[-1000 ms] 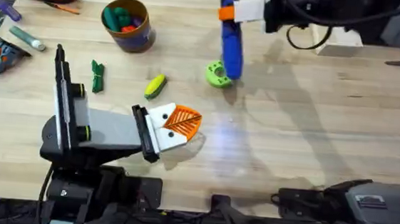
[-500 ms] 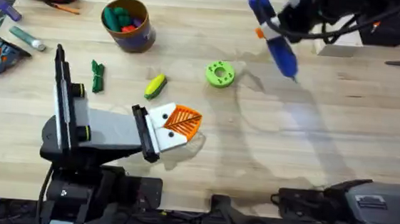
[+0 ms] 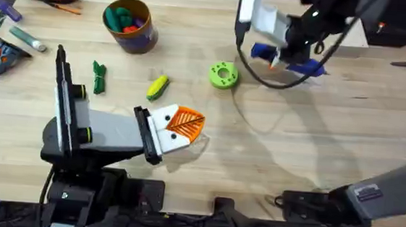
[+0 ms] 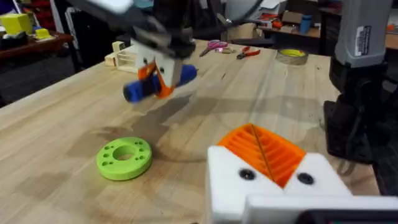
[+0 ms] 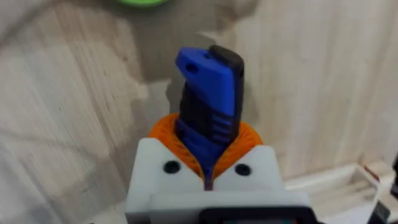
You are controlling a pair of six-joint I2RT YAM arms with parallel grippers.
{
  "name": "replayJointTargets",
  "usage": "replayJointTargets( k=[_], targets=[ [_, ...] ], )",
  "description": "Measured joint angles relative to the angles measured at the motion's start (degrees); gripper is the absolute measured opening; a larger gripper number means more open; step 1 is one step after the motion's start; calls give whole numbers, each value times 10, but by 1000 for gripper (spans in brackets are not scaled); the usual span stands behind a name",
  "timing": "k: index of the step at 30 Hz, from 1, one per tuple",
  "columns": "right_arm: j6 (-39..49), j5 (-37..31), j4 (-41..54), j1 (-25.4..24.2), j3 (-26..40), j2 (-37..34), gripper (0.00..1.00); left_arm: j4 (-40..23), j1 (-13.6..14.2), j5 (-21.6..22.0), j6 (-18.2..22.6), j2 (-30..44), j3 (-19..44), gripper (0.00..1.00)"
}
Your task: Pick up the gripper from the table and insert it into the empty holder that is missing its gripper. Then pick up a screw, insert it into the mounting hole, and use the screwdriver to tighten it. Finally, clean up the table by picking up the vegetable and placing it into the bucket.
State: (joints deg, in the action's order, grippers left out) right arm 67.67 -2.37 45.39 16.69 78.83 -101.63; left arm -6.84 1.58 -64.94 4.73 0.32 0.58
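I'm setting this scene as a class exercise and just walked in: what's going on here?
The right gripper is shut on the blue screwdriver, holding it roughly level above the far side of the table, beyond the green disc. The left gripper rests low on the table, fingers together, holding nothing. A yellow-green toy vegetable lies loose, not yet in the bucket.

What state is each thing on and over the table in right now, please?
Screwdriver: lifted off the table, lying roughly level, clamped in the right gripper.
Left gripper: shut, empty, low over the table.
Bucket: upright, toy pieces inside.
Green disc: flat on the table, untouched.
Vegetable: lying on the table, outside the bucket.
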Motion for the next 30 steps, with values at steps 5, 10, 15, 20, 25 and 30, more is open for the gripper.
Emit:
replayJointTargets(
  k=[5,10,15,20,25,30],
  targets=[
    [74,-3,11,0,0,-53,24,0,0,0,0,0,0,9],
    [105,-6,16,0,0,-71,24,0,0,0,0,0,0,9],
    [115,-6,16,-4,0,-71,24,0,0,0,0,0,0,9],
    [125,-6,12,-11,0,-71,24,0,0,0,0,0,0,9],
    [128,-6,10,-12,0,-72,24,0,0,0,0,0,0,9],
    [130,-6,9,-12,-1,-87,24,0,0,0,0,0,0,9]
  ],
)
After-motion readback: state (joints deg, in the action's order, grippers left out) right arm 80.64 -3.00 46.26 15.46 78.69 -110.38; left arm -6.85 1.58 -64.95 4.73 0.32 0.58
